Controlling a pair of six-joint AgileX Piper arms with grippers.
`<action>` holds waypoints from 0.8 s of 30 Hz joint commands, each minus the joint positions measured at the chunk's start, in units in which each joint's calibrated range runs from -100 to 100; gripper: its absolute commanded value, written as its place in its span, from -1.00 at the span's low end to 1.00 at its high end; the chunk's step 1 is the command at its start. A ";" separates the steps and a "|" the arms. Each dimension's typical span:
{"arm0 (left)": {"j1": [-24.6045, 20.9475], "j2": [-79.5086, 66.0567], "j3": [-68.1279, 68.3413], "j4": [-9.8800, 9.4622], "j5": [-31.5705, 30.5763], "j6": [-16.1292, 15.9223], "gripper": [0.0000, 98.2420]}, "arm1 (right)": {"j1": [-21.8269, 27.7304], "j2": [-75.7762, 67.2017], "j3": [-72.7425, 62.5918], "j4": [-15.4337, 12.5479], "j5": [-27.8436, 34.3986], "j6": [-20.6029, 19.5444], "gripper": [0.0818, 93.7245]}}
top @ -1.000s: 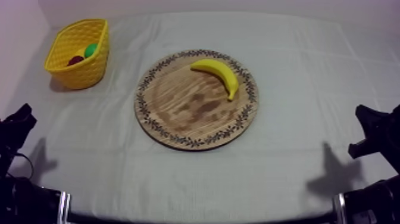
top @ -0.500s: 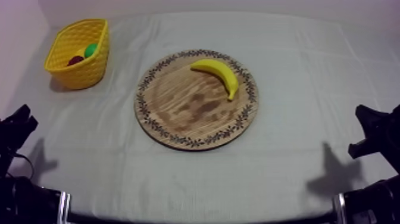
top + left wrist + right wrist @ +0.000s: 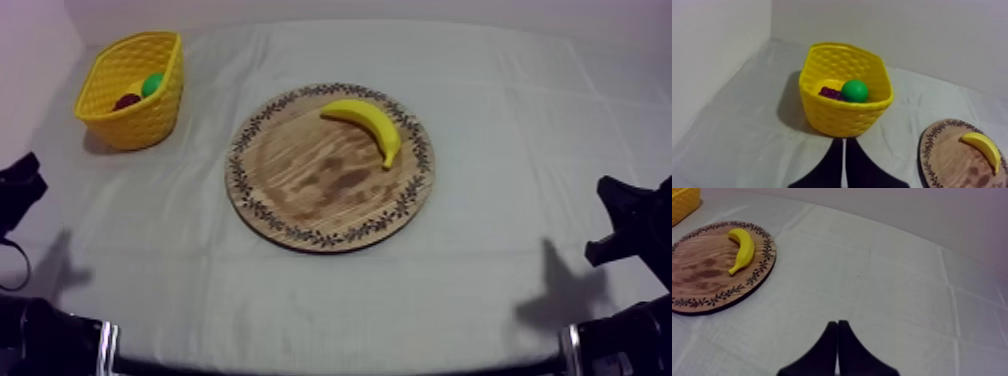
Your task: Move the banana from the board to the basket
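A yellow banana point(image 3: 365, 124) lies on the far right part of the round wooden board point(image 3: 300, 190) in the middle of the table. The yellow basket point(image 3: 130, 125) stands at the far left. My left gripper point(image 3: 22, 182) hovers well above the table at the left edge, well short of the basket; its fingers lie together as a narrow wedge point(image 3: 844, 141) aimed at the basket point(image 3: 844, 117), with the banana point(image 3: 983, 149) off to the side. My right gripper point(image 3: 622, 215) hovers above the table at the right, shut on nothing point(image 3: 837, 324), far from the banana point(image 3: 742, 249) and board point(image 3: 707, 283).
Inside the basket lie a round green fruit point(image 3: 854, 91) and a dark purple fruit point(image 3: 831, 93). A wall runs close behind the basket and along the left of the table. Bare cloth point(image 3: 500, 130) stretches to the right of the board.
My left gripper has drifted up and leftwards along the table's left edge in the top view. The right arm, banana, board and basket are where they were.
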 commanded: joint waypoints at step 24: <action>13.40 46.54 -43.20 7.45 11.25 -12.70 -1.00 | 0.00 0.00 -0.05 -0.01 0.02 0.00 -0.99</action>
